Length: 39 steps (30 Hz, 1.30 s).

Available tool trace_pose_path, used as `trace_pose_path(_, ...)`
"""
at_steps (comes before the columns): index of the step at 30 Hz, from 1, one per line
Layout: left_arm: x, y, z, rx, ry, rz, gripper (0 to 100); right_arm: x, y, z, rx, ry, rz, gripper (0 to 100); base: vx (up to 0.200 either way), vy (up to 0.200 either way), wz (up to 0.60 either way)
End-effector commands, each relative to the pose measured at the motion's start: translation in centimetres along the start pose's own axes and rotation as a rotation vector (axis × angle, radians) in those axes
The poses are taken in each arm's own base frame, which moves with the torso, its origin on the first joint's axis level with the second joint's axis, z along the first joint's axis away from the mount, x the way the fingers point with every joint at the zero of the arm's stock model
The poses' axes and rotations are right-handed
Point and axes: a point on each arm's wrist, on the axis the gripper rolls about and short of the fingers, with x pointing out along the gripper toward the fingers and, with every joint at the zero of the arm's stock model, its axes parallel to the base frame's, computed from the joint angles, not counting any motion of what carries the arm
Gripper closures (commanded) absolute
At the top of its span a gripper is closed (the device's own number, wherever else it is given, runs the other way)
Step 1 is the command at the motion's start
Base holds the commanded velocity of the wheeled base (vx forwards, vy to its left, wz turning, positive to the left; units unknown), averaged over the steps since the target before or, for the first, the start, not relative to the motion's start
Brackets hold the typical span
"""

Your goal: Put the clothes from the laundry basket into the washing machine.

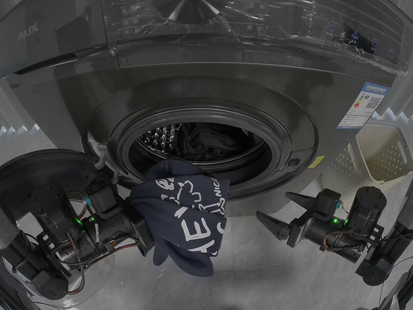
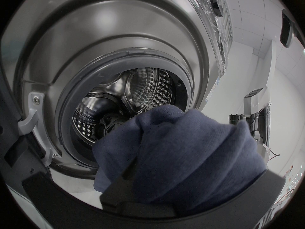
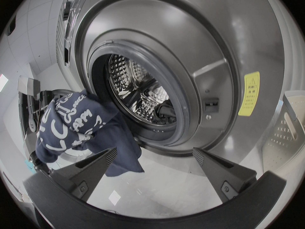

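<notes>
A navy garment with white print (image 1: 189,212) hangs over my left gripper (image 1: 150,231), which is shut on it just below the lower left rim of the washing machine's drum opening (image 1: 202,151). In the left wrist view the cloth (image 2: 184,153) is bunched over the fingers (image 2: 127,191) and hides most of them. Its top edge touches the door seal while the rest hangs outside. Dark clothes (image 1: 211,141) lie inside the drum (image 3: 139,89). My right gripper (image 1: 273,204) stands open and holds nothing, low and to the right of the opening (image 3: 154,150).
The machine's round door (image 1: 43,173) is swung open on the left, close behind my left arm. A pale laundry basket (image 1: 383,151) leans at the machine's right side. Light floor (image 1: 258,272) lies in front of the machine.
</notes>
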Motion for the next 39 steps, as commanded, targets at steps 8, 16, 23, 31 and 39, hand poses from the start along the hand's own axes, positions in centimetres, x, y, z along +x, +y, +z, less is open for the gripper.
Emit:
trace_pose_path(8, 4.4, 0.3, -0.4, 0.017, -0.054, 0.116, 100, -3.6, 2.8, -3.4, -0.024, 0.197, 0.113, 0, 0.000, 0.000, 0.00)
trace_pose_path(16, 7.5, 1.0, -2.4, 0.028, -0.030, 0.179, 100, -4.4, 1.7, -3.8, -0.025, 0.227, 0.043, 0, 0.000, 0.000, 0.00)
trace_pose_path(23, 9.8, 0.6, -3.1, 0.030, -0.040, 0.173, 100, -4.4, 0.9, -3.9, -0.015, 0.229, -0.096, 0, 0.000, 0.000, 0.00)
trace_pose_path(31, 13.0, 1.7, -3.1, 0.027, -0.104, 0.204, 100, -4.3, 0.7, -4.2, -0.005, 0.242, -0.118, 0, 0.000, 0.000, 0.00)
trace_pose_path(39, 17.2, 2.9, -4.2, 0.026, -0.129, 0.213, 100, -4.2, 0.6, -4.2, -0.003, 0.239, -0.120, 0, 0.000, 0.000, 0.00)
